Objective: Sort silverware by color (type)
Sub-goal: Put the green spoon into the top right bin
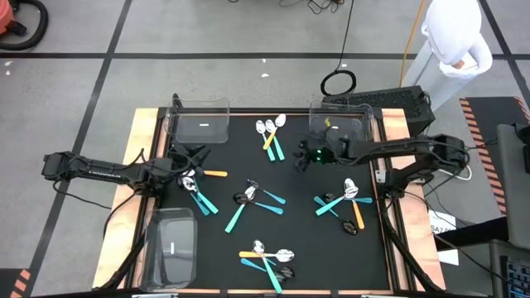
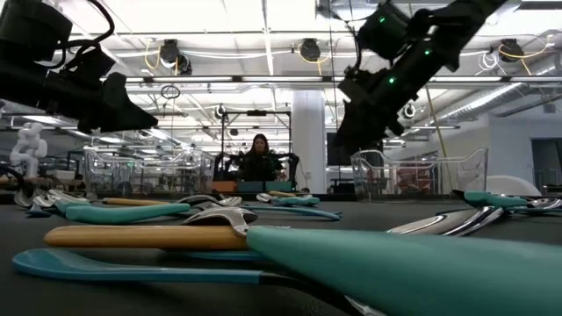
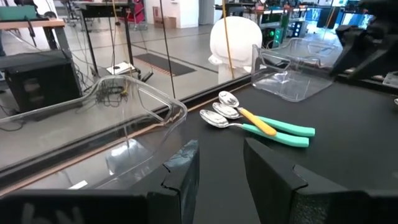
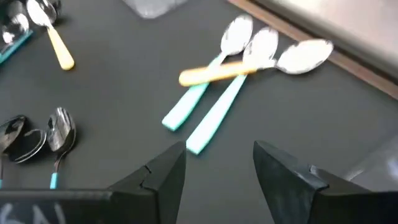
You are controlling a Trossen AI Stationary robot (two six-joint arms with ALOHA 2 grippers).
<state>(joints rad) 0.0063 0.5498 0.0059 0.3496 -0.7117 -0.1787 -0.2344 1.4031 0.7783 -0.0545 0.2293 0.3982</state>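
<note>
Small spoons with teal or orange handles and silver or black heads lie in several clusters on the black mat. One cluster of three silver-headed spoons (image 1: pixel 271 136), two teal and one orange, lies near the far edge; it shows as spoons (image 3: pixel 249 121) and spoons (image 4: pixel 242 62) in the wrist views. My right gripper (image 1: pixel 306 157) (image 4: pixel 217 168) hovers open just right of and nearer than this cluster. My left gripper (image 1: pixel 186 165) (image 3: pixel 221 174) is open above the mat, beside another cluster (image 1: pixel 199 189) with an orange-handled spoon (image 1: pixel 214 174).
Three clear bins stand on the table: far left (image 1: pixel 199 124), far right (image 1: pixel 339 124), near left (image 1: pixel 170 248). More spoon clusters lie at the middle (image 1: pixel 252 199), the right (image 1: pixel 344 199) and the near edge (image 1: pixel 269 261). A person sits far behind the table (image 2: pixel 260 158).
</note>
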